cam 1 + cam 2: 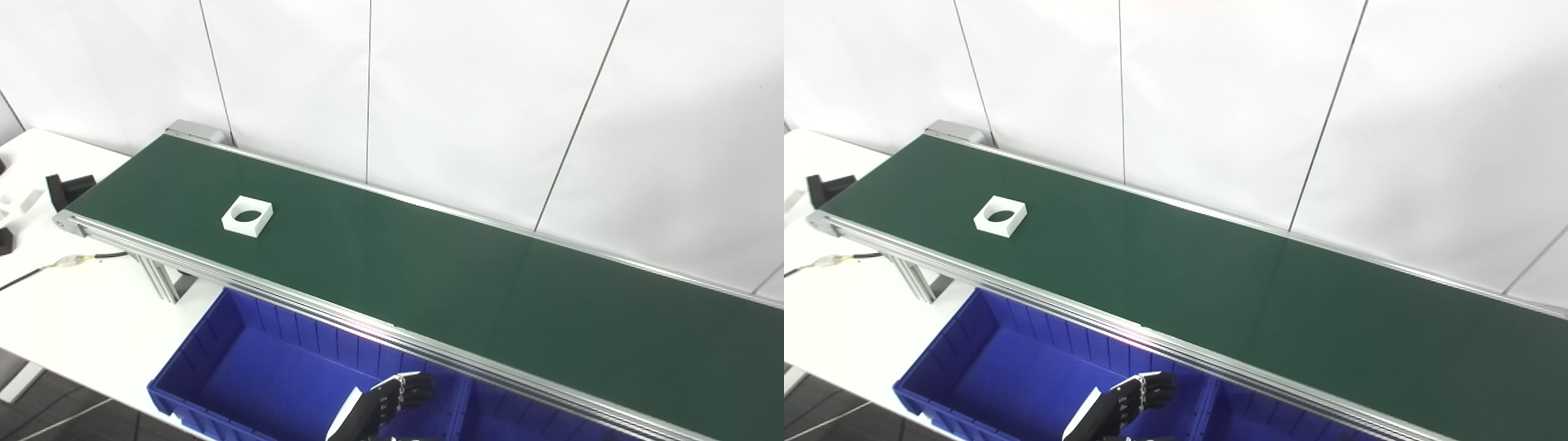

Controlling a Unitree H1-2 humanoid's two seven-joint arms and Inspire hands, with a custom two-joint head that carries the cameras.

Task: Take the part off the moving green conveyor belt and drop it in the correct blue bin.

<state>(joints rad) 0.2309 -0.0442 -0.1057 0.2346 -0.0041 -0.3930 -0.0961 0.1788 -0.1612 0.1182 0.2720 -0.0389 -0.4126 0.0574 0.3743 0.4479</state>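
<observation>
A white square part with a round hole point(247, 215) lies flat on the green conveyor belt point(429, 269), near the belt's left end. My left hand point(392, 401) hovers low over the blue bins at the bottom edge, in front of the belt and well right of the part. It holds nothing and its fingers are loosely extended toward the right. The large blue bin point(245, 373) sits below the belt's front rail. A second blue bin point(508, 416) adjoins it on the right. My right hand is out of sight.
A white table point(73, 306) carries the conveyor's leg point(162, 278), a cable point(61, 262) and a black block point(68, 187) at the far left. A white panelled wall stands right behind the belt. The aluminium front rail point(343, 315) separates belt and bins.
</observation>
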